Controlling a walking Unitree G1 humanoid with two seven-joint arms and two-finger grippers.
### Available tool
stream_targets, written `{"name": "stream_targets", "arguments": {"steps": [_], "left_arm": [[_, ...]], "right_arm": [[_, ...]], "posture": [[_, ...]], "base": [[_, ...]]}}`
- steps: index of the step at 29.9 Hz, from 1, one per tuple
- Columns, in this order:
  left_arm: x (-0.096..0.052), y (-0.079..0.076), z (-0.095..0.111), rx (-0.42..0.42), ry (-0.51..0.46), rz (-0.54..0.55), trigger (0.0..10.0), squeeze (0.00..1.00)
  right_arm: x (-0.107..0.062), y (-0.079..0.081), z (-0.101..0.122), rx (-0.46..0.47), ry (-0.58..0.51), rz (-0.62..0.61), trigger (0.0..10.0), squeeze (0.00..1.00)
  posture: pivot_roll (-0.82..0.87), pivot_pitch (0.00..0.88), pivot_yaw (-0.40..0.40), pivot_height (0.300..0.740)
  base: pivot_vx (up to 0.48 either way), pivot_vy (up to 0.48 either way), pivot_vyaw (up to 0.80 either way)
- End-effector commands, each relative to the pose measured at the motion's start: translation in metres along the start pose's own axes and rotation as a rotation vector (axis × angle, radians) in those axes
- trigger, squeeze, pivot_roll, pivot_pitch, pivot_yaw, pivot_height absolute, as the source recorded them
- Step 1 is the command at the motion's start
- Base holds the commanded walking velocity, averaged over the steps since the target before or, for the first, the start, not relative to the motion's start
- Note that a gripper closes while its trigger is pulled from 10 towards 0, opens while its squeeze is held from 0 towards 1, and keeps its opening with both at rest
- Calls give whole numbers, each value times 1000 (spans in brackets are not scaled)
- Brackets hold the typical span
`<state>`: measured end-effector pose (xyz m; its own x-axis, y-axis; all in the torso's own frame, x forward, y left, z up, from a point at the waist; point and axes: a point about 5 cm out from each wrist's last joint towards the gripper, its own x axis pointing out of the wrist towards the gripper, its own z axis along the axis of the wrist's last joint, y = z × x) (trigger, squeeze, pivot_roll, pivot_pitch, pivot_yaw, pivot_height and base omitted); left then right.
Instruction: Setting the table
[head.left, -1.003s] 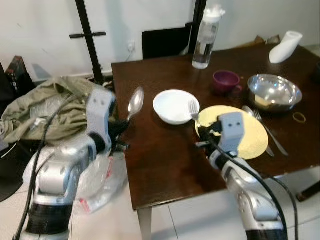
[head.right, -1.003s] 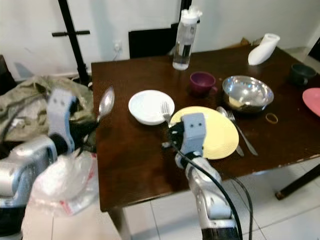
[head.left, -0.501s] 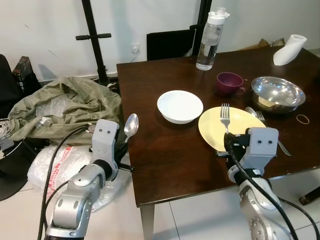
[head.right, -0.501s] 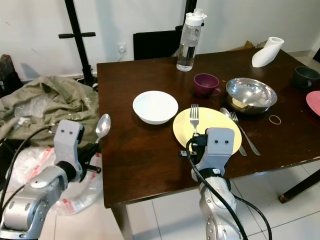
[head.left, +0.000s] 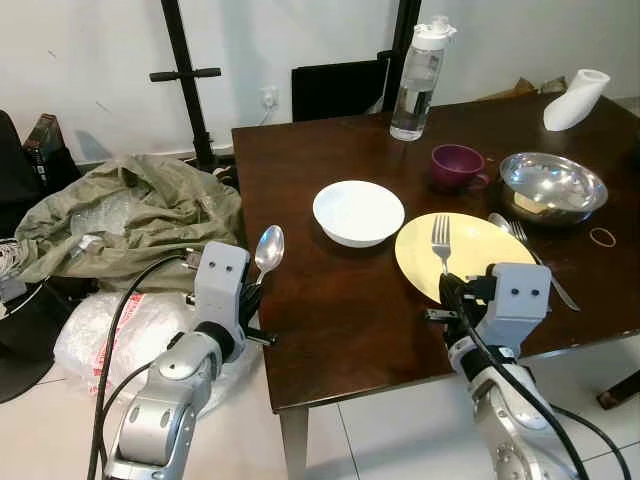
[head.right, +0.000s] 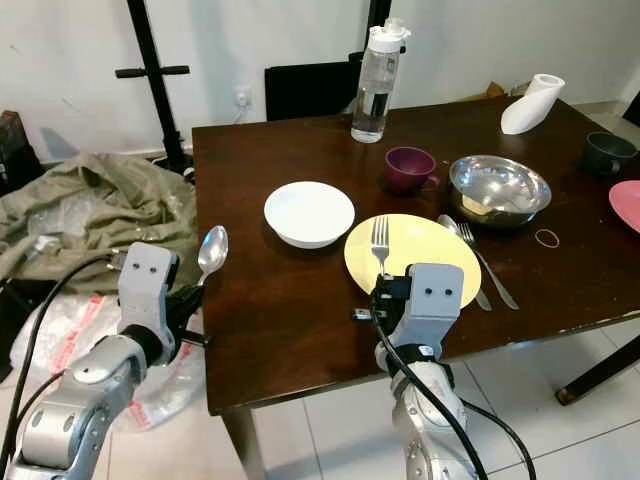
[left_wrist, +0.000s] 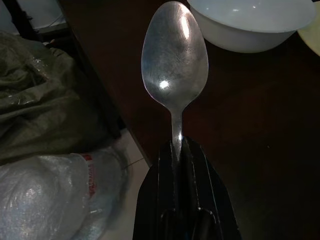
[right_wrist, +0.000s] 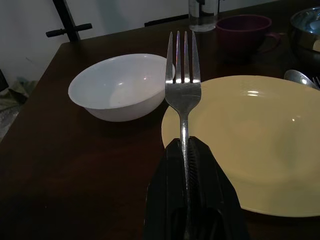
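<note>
**Both arms raised at the near table edge: spoon in left, fork in right**

Left eye view. Left gripper (head.left: 252, 296) is off the table's left edge, over the floor, forearm bent upward, wrist housing facing the camera. Fingers pinch the handle of a spoon (head.left: 269, 248), held nearly level with the bowl forward, over the left edge of the dark wooden table (head.left: 330, 320). Right gripper (head.left: 447, 292) is at the near edge, forearm rising from below the tabletop. It clamps a fork (head.left: 440, 240) level, tines forward, in front of the yellow plate (head.left: 480, 250). White bowl (head.left: 358, 211) sits mid-table, just left of the plate. Purple cup (head.left: 455, 165) and steel bowl (head.left: 553, 184) lie further toward the right edge; water bottle (head.left: 417, 78) stands at the far edge.

Right eye view. Same layout. A second fork and spoon (head.right: 478, 262) lie flat at the plate's right rim. A rubber band (head.right: 546, 238) lies near the steel bowl. Olive cloth heap (head.right: 90, 215) and a plastic bag (head.right: 60, 330) are on the floor left of the table.

Left wrist view. Black fingers closed tight on the spoon stem; spoon bowl points toward the white bowl, over the table's left edge.

Right wrist view. Fingers closed on the fork handle; tines forward, over the plate's rim nearest the white bowl.
</note>
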<state>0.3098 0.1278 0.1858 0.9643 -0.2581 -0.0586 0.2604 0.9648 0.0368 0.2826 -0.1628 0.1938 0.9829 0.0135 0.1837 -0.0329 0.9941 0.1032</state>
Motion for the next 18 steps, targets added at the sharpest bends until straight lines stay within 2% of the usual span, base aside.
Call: {"name": "stream_targets", "arguments": {"steps": [1,18], "left_arm": [[-1,-1,-6,4,16,6,10000,0],[0,-1,-7,4,6,16,10000,0]], "right_arm": [[-3,-2,-6,14,28,-11,10000,0],[-2,0,-9,18,38,0,10000,0]], "posture": [[9,140,105,740],[9,135,107,740]], "base": [[-319,0,0],[-334,0,0]]}}
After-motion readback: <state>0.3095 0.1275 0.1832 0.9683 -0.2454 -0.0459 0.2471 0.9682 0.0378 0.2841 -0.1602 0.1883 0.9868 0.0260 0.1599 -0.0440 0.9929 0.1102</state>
